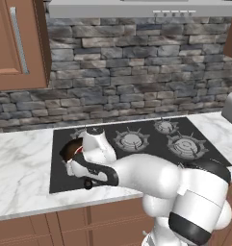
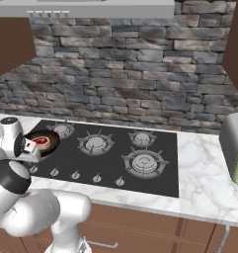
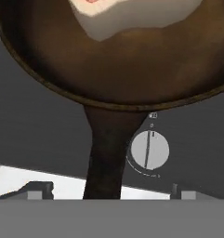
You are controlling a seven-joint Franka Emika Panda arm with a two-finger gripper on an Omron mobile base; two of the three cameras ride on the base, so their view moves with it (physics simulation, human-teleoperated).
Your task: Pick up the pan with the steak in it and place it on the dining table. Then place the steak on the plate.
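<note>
The black-brown pan (image 2: 47, 143) sits on the stove's front-left burner, with the red steak (image 2: 40, 141) lying inside it. In the hand view the pan (image 3: 113, 65) spreads across the top and the steak's pale fat rim (image 3: 132, 18) shows at the upper edge. The pan's handle (image 3: 106, 148) runs down between my fingertips. My gripper (image 3: 111, 191) is open, with one dark fingertip (image 3: 39, 188) on each side of the handle and a gap to it. From the left base view my arm covers most of the pan (image 1: 68, 150). The dining table and the blue plate are out of view.
The black stove (image 1: 151, 153) has several burners and a row of knobs (image 2: 75, 174) along its front edge. One knob (image 3: 149, 150) lies just right of the handle. White marble counter (image 1: 21, 163) flanks the stove. A grey appliance (image 2: 234, 146) stands at the right.
</note>
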